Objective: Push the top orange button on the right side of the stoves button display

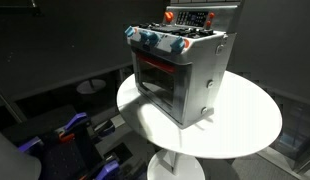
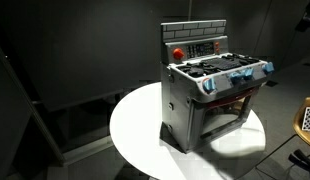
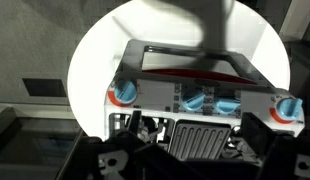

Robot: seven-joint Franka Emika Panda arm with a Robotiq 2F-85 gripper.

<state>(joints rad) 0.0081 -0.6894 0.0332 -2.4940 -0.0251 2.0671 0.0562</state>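
- Nearest the lens, the hand (image 3: 198, 128) is hanging over the stove (image 3: 195, 90), its dark fingers (image 3: 130, 150) standing well apart; it is gripping nothing and, as far as shows, touching nothing.
- Between those fingers the grey cooktop grille (image 3: 200, 146) is showing, with blue-and-red knobs (image 3: 123, 93) lining up just beyond it.
- Upright along the stove's back edge, the button display (image 1: 192, 17) is facing out over the cooktop in both exterior views, a round red button (image 2: 178, 52) sitting at one end.
- On the round white tabletop (image 1: 245, 125) the stove is sitting off-centre, its front corner near the rim, while bare white surface is lying open beside it.
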